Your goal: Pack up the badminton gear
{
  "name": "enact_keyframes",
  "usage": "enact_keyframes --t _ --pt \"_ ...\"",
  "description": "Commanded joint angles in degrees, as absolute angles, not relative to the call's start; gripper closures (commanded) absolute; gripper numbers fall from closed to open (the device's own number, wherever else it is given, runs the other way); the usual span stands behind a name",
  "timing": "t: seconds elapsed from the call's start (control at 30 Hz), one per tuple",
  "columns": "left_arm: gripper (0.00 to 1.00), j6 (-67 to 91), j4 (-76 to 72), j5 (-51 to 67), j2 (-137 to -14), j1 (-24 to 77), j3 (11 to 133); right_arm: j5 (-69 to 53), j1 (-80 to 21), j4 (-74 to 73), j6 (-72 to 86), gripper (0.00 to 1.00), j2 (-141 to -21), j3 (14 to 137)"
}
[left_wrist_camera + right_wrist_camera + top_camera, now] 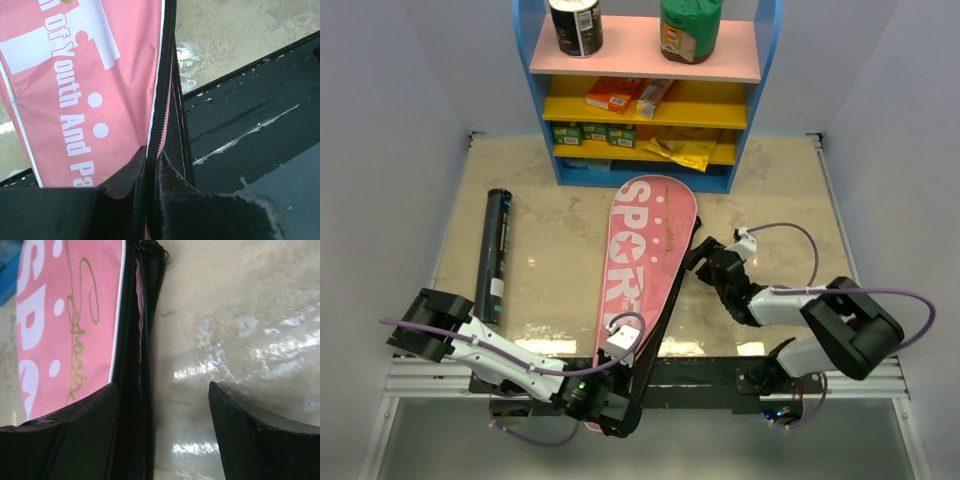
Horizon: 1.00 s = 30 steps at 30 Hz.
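Pink racket bag [645, 250] lies flat on the pale worktop [770, 200]. Its long axis runs from the wide rounded head by the shelf unit [640, 50] down to the narrow end at the near edge, between the two arm bases. A black zip [145, 300] runs along its right-hand side. The left gripper [152, 162] has its jaws closed on that zipped edge at the narrow end, pinning it. The right gripper [162, 387] sits against the same edge about a third of the way down from the wide head. Its jaws stand open, with the black seam just inside the finger nearer the bag and bare worktop under the rest of the gap. The right arm is therefore the nearer one to the upper end of the zip, and any pull would likely run along the bag's length. A long black tube [496, 255] lies well to the left, roughly parallel to the bag. Rackets and shuttlecocks are not in sight — whether they are inside cannot be told.
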<state>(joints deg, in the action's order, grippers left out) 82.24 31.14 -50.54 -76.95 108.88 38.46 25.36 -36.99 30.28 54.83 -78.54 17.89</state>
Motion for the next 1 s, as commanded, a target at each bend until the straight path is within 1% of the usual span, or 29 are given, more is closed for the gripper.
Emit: enact_keyframes --t 0.0,0.13,0.2,0.23,0.37,0.53,0.63,0.67,0.7,0.77,0.8,0.83,0.9,0.97 --pt "1.00 86.3 30.6 -51.4 -77.3 110.7 38.8 19.4 -34.0 45.3 52.2 0.23 -83.7 19.5" --pt "1.00 87.2 30.6 -51.7 -77.3 111.2 38.5 16.2 -31.1 49.0 52.2 0.24 -91.1 21.4" --pt "1.00 87.7 30.2 -51.8 -77.1 111.5 38.0 13.8 -30.8 51.0 52.4 0.27 -93.9 22.4" --pt "1.00 87.8 29.9 -51.8 -76.8 111.6 37.8 12.8 -30.5 51.8 52.5 0.28 -96.7 23.5" --pt "1.00 88.1 28.8 -51.6 -76.3 112.0 36.8 9.1 -30.5 54.1 52.0 0.31 -101.6 26.7" --pt "1.00 88.5 29.0 -51.5 -76.4 112.2 36.7 9.1 -30.4 54.4 51.4 0.33 -101.3 26.5" --pt "1.00 88.2 28.4 -51.7 -76.3 112.3 36.6 7.8 -30.5 54.3 51.2 0.39 -102.4 27.4" --pt "1.00 88.1 28.2 -51.8 -76.2 112.3 36.5 6.8 -30.5 54.8 51.2 0.42 -102.8 27.5" --pt "1.00 88.0 28.2 -51.9 -76.3 112.3 36.6 6.3 -30.4 55.4 51.5 0.55 -103.7 27.5" --pt "1.00 88.0 28.3 -51.9 -76.2 112.3 36.6 5.4 -30.5 56.7 52.0 0.73 -104.4 27.5" --pt "1.00 87.9 28.5 -51.9 -76.3 112.3 36.6 5.4 -30.4 56.8 52.4 0.92 -104.7 27.5" --pt "1.00 87.8 28.4 -51.8 -76.3 112.3 36.6 5.6 -30.4 56.5 52.5 1.00 -104.6 27.3" --pt "1.00 87.8 28.7 -51.7 -76.4 112.3 36.6 7.2 -30.4 55.8 52.7 1.00 -103.2 26.4" --pt "1.00 87.6 29.4 -51.6 -76.5 112.3 37.2 9.6 -30.4 52.2 52.8 1.00 -98.5 25.3"
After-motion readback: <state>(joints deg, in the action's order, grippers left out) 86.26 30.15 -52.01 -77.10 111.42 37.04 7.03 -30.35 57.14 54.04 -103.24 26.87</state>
